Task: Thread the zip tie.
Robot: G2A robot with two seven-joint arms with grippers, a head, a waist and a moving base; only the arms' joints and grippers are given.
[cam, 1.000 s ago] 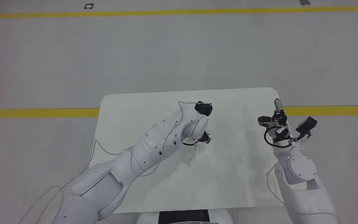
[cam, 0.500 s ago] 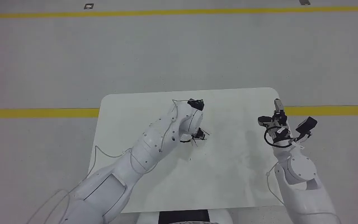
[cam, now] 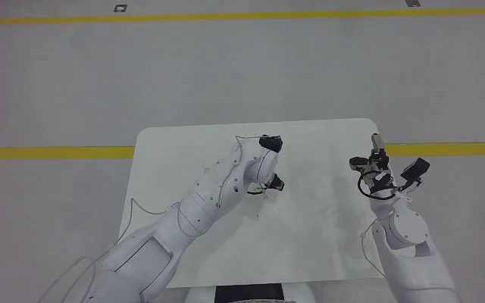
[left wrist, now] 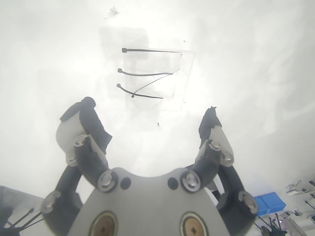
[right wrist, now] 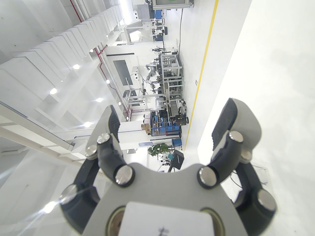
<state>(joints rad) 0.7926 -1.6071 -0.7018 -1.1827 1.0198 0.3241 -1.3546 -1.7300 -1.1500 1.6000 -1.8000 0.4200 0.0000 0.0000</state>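
Clear rectangular tray [left wrist: 187, 87] was barely traceable in glare; four black zip ties [left wrist: 147, 74] lay inside, two crossing. Left gripper [left wrist: 150, 109] near the tray and right gripper [right wrist: 169, 111] well apart from it both gaped wide, empty.

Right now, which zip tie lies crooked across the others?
The thin diagonal zip tie, slanting across the two nearer the left gripper; the other three lie roughly parallel.
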